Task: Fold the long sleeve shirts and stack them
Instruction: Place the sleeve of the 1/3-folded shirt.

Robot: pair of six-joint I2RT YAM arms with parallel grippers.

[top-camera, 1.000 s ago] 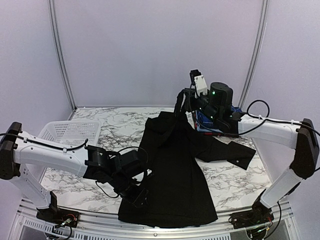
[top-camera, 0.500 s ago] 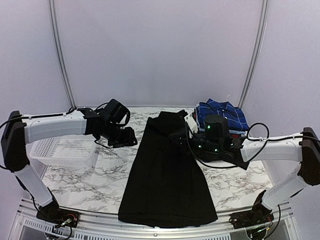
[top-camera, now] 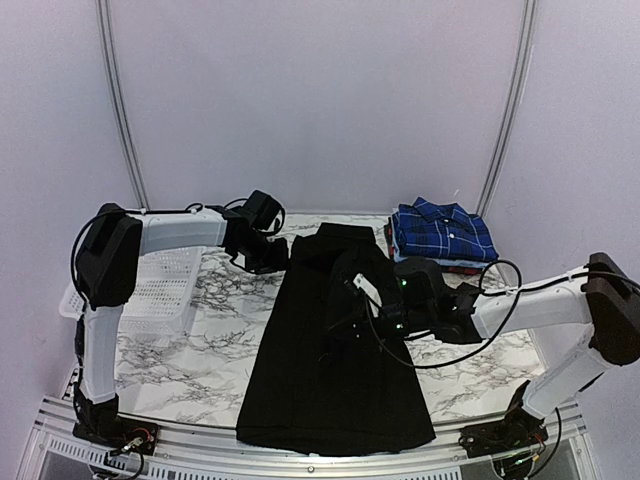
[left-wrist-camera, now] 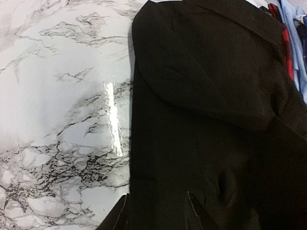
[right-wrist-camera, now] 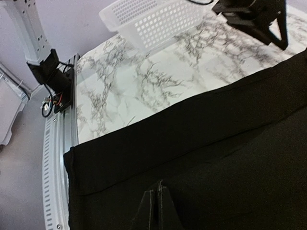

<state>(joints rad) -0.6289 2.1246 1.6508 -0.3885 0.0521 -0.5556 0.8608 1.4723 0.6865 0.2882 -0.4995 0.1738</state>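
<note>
A plain black long sleeve shirt (top-camera: pixel 335 370) lies flat down the middle of the marble table, a sleeve reaching out to the right under the right arm. My left gripper (top-camera: pixel 278 258) hovers at the shirt's far left shoulder. In the left wrist view its fingers (left-wrist-camera: pixel 156 213) stand apart, astride the black shirt's (left-wrist-camera: pixel 206 96) left edge. My right gripper (top-camera: pixel 345 310) rests low over the shirt's middle. Its fingers (right-wrist-camera: pixel 159 201) are pressed together above the black cloth (right-wrist-camera: pixel 230 143), with nothing seen between them. Folded shirts sit stacked at the back right, blue plaid (top-camera: pixel 443 230) on top, red (top-camera: pixel 445 266) beneath.
A white mesh basket (top-camera: pixel 165 285) stands at the left, under the left arm, and shows in the right wrist view (right-wrist-camera: pixel 153 19) too. The metal rail (top-camera: pixel 200 452) runs along the near table edge, where the shirt's hem reaches it. Red and light blue shirt edges (left-wrist-camera: pixel 290 52) lie next to the collar.
The right arm carried the black sleeve from the back over the body and came down low over the shirt. The left arm swung from the near hem to the far left shoulder.
</note>
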